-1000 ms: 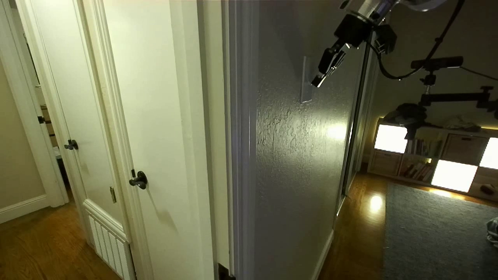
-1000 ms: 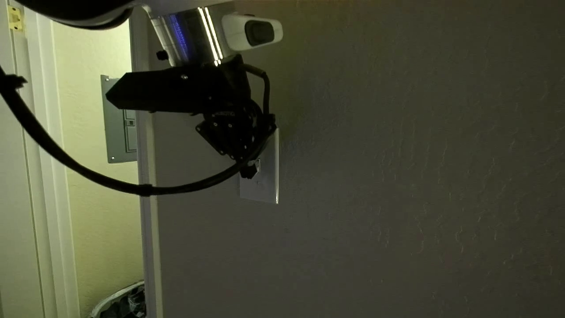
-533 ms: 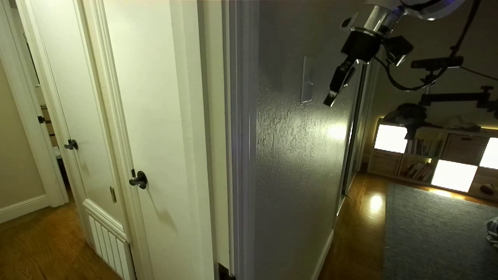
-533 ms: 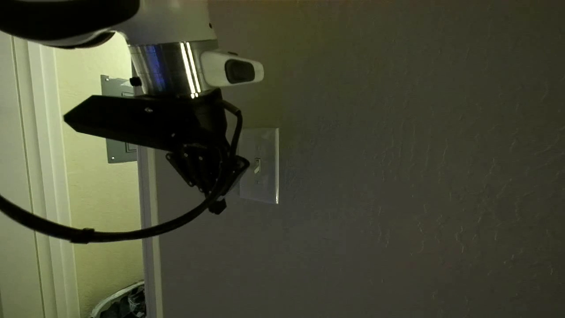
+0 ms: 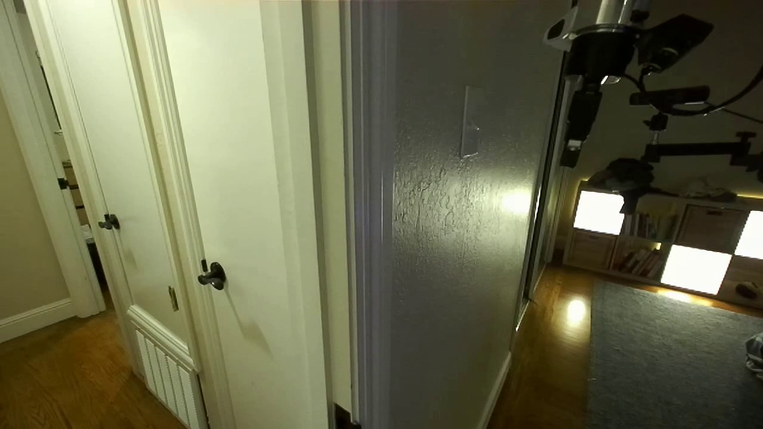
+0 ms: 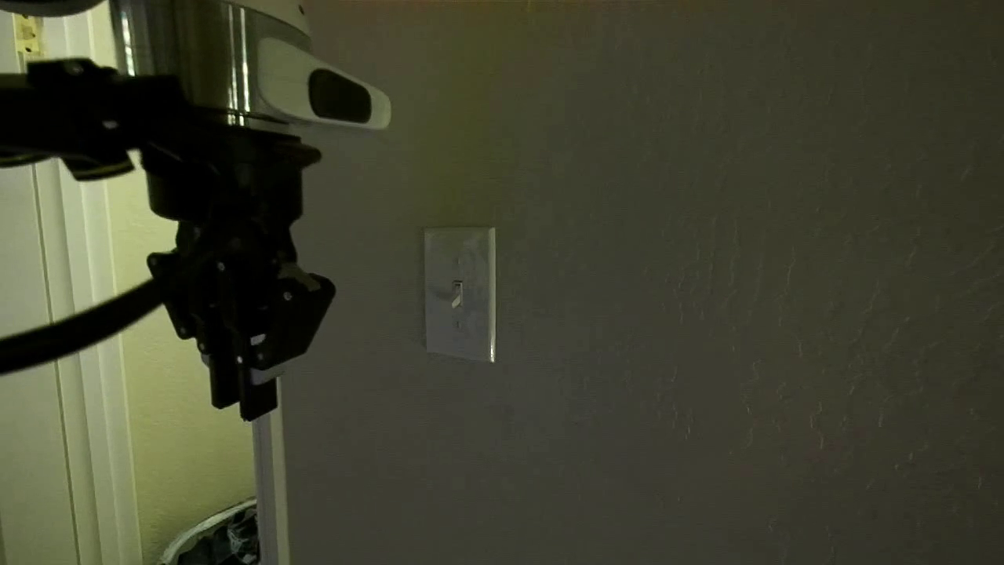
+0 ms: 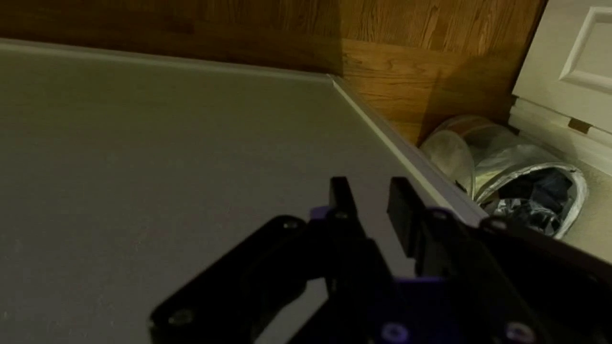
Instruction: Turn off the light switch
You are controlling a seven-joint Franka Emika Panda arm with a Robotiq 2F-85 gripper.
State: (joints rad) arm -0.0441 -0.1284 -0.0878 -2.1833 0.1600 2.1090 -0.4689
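On the grey wall, the toggle light switch is sitting apart from your Robotiq gripper, whose fingers are standing slightly parted, holding nothing. If you are swinging too near, they could be knocking the seemingly down-pointing lever upward.

One light switch; one claw; one rug.

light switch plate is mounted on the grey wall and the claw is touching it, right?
It isn't touching: both exterior views show the claw apart from the light switch plate, which is indeed mounted on the grey wall.
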